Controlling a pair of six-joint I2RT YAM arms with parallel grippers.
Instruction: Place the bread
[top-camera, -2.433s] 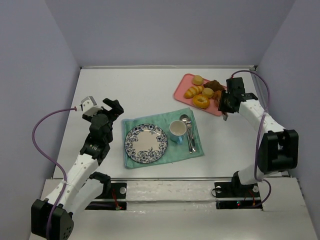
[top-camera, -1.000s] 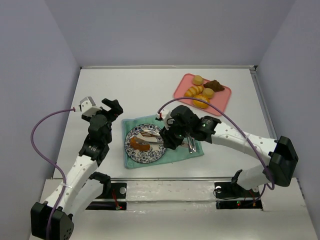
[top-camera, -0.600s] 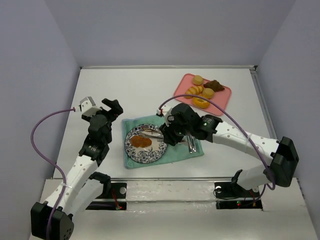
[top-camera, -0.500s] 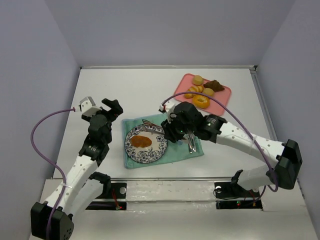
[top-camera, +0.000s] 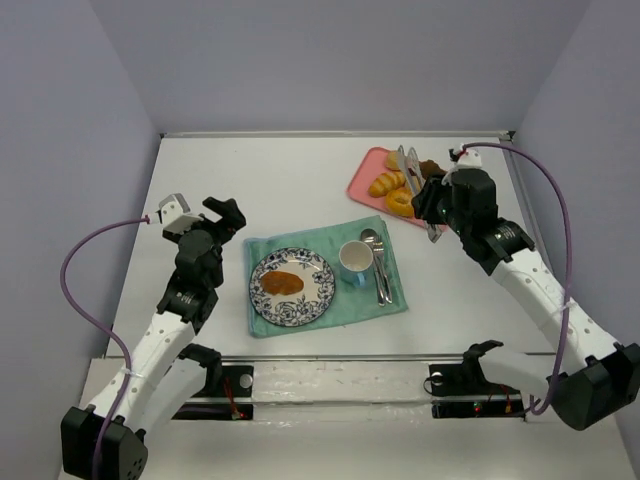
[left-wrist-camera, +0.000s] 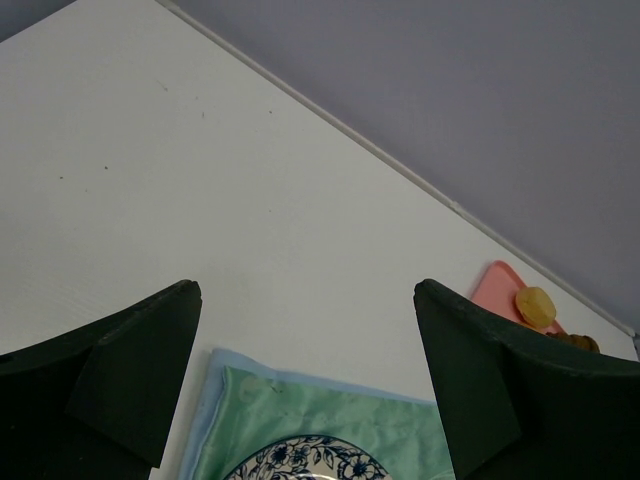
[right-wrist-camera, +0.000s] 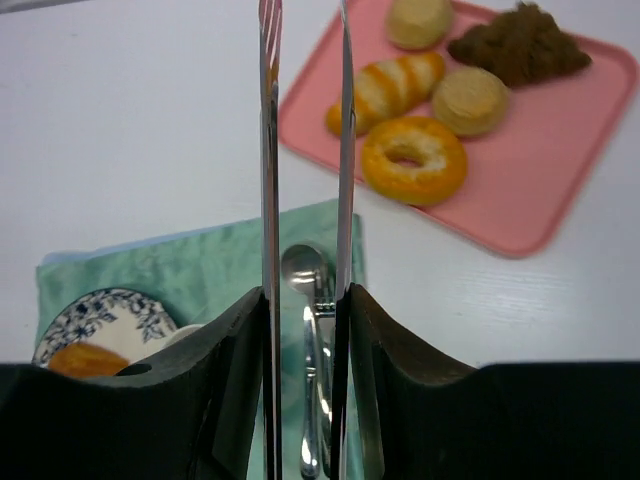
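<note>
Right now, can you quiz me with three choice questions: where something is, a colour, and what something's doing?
1. Where is the bread lying? A on the patterned plate; B in a basket; C on the floor.
2. What colour is the tray? A blue; B pink; C yellow.
3. The tongs in the right tool are: A gripping an apple; B snapped in half; C empty.
Answers: A, it lies on the plate; B, the tray is pink; C, nothing sits between the blades.
</note>
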